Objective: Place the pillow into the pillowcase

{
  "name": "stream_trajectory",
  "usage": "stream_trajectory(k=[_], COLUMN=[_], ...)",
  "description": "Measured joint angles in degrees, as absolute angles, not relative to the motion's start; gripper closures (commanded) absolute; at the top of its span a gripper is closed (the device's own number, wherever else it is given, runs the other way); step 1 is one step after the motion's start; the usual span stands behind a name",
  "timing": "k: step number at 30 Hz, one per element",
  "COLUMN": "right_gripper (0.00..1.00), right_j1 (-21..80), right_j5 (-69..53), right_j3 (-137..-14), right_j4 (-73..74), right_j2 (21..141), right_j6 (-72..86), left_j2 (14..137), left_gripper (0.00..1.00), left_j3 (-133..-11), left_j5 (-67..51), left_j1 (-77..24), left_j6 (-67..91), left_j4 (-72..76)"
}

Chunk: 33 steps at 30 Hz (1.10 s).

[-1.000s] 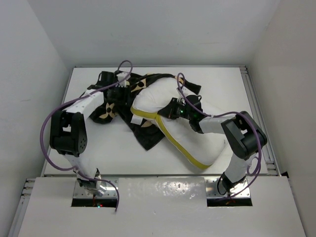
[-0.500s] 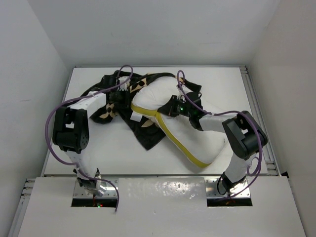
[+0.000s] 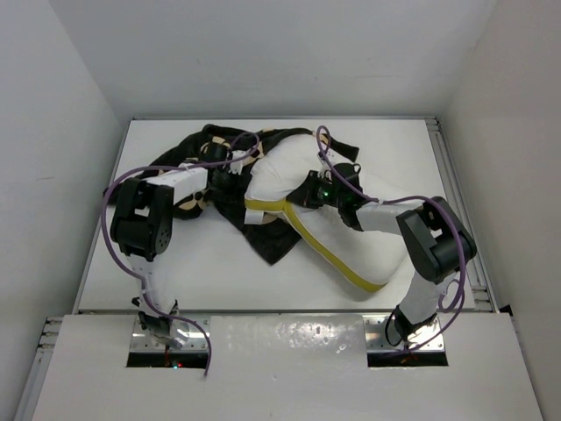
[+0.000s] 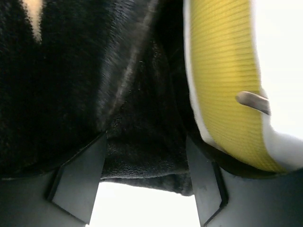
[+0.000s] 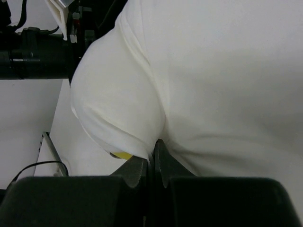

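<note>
Feeding the plump white quilted pillow (image 3: pixel 368 241), lying centre toward 4 o'clock, into the black velvety flower-printed pillowcase (image 3: pixel 263 241); right end effector (image 5: pixel 154 158) clenched on it; left end effector (image 4: pixel 147 182) released astride that cloth, likely needing a regrip.

From overhead, the left hand (image 3: pixel 230 175) sits among dark folds of the pillowcase (image 3: pixel 267 246), its fingertips too small to make out. The right wrist view cuts the pillow (image 5: pixel 213 71) off at the top and right, and the right hand (image 5: pixel 152 158) has its fingertips buried in a pinched fold of it.
</note>
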State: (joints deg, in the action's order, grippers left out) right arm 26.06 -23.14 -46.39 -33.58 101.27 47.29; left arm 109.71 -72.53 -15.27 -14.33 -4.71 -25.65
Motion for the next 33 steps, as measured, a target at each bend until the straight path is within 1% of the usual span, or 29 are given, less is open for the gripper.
stream_trajectory(k=[2, 3, 5, 6, 13, 20, 28, 33], right_gripper=[1.00, 1.00, 1.00, 1.00, 1.00, 1.00, 1.00, 1.00], right_j1=[26.02, 26.06, 26.06, 26.06, 26.06, 26.44, 27.64, 27.75], right_j5=[-22.68, -22.55, -22.37, -22.33, -20.95, -19.46, -17.02, -16.49], right_j3=[-46.37, -46.37, -46.33, -46.28, -44.88, -43.16, -43.20, -43.83], right_j4=[-33.28, -33.28, -33.39, -33.47, -34.09, -32.38, -26.98, -25.21], right_j2=[101.23, 101.19, 100.90, 100.55, 97.12, 94.83, 94.15, 94.15], right_j6=[46.89, 46.74, 46.63, 46.63, 45.45, 43.27, 38.63, 38.35], left_j2=[110.83, 111.37, 111.92, 112.18, 111.77, 105.93, 102.98, 102.06], left_gripper=[0.45, 0.64, 0.86, 1.00, 1.00, 1.00, 1.00, 1.00], left_j3=[-72.69, -73.10, -73.93, -74.26, -77.93, -82.48, -89.32, -89.30], left_j5=[-14.79, -14.44, -13.93, -13.87, -16.08, -20.10, -27.94, -29.63], left_j1=[-14.33, -14.33, -14.33, -14.31, -13.37, -11.51, -10.66, -11.55], left_j6=[-4.82, -5.04, -5.30, -5.52, -8.80, -15.70, -27.14, -36.51], left_j4=[-25.58, -25.65, -25.85, -25.96, -31.97, -39.79, -50.39, -57.25])
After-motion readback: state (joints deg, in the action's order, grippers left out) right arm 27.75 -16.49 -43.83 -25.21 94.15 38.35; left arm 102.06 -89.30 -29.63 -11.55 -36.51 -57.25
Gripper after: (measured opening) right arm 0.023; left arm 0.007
